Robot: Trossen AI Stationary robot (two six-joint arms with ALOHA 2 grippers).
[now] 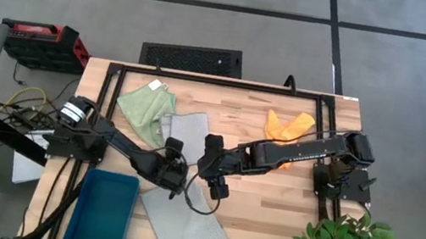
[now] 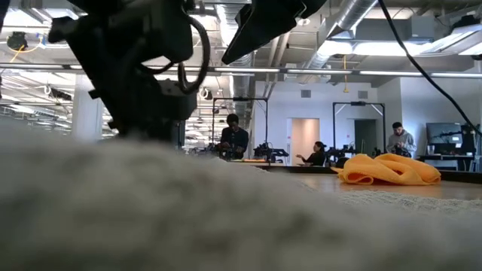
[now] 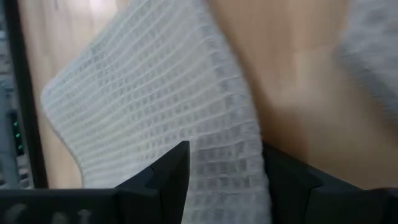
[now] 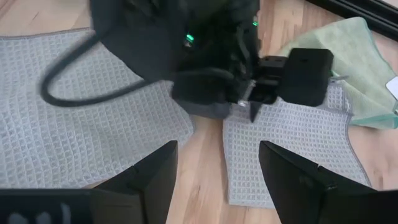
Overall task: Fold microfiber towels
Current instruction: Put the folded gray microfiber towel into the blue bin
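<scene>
Fingers of both grippers spread by grey towels [image 1: 187, 227], teal bin [image 1: 103, 209] just beside.

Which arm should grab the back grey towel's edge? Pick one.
Left. The left gripper hangs open right over the back grey towel, cloth between its fingers. The right gripper sits beside it over wood.

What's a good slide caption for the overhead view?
Both open pincers, left and right, meet by the two grey towels, green and orange towels behind.
</scene>
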